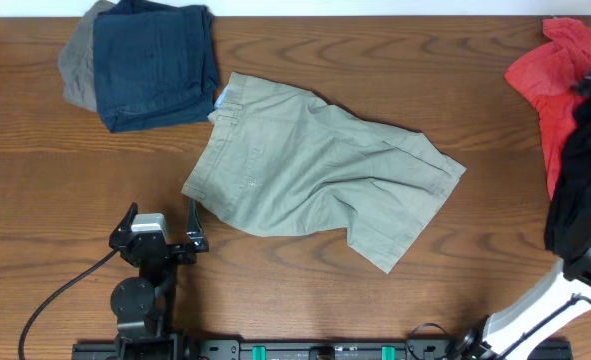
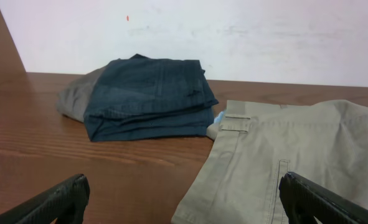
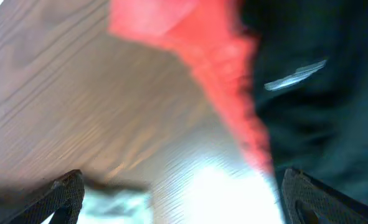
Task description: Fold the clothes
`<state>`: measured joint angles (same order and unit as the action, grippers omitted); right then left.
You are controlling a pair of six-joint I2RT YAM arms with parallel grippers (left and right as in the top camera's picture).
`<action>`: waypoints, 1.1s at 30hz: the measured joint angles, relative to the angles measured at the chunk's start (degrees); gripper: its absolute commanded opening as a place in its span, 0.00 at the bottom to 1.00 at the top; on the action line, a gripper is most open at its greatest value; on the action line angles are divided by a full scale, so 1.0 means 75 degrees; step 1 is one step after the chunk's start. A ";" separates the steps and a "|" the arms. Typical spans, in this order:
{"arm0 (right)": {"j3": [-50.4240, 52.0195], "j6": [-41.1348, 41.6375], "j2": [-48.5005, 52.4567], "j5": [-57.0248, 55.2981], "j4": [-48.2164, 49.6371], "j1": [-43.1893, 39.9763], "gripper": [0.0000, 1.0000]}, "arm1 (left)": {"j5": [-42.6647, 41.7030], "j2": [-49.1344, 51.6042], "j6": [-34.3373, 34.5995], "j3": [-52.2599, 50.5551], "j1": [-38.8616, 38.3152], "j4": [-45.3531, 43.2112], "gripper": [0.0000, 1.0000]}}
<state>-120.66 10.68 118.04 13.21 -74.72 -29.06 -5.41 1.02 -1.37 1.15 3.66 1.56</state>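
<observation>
Khaki shorts (image 1: 315, 170) lie spread flat w/ creases mid-table (image 1: 55, 200), waistband toward 10 o'clock, legs toward 4. L gripper (image 1: 161, 228) sits at approx 7 o'clock of them, near the waistband corner, fingers spread wide, nothing btwn. R gripper (image 3: 187, 202), blurred in its wrist view, faces the red shirt (image 1: 545, 80) and a black garment (image 1: 585, 190) at 3 o'clock; fingers wide apart, holding nothing. Folded navy garment (image 1: 155, 60) lies at 11 o'clock, just beside the waistband.

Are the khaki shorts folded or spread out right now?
Spread out: the shorts lie flat in one layer, waistband and both legs showing.
</observation>
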 measured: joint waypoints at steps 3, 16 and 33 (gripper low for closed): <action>0.0055 -0.0166 0.0000 0.0557 -0.0667 0.0638 0.85 | 0.0000 0.0003 0.0000 0.0000 0.0000 0.0000 0.98; 0.0105 -0.0096 -0.0029 0.0545 -0.2291 0.2958 0.74 | 0.0000 0.0003 0.0000 0.0000 0.0000 0.0000 0.98; 0.3471 0.1145 -0.2675 -0.1023 -0.1169 0.6339 0.99 | 0.0000 0.0000 -0.0003 0.0000 0.0000 0.0000 0.98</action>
<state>-94.63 19.27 97.97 5.54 -83.48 18.48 -5.41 1.02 -1.39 1.15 3.66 1.56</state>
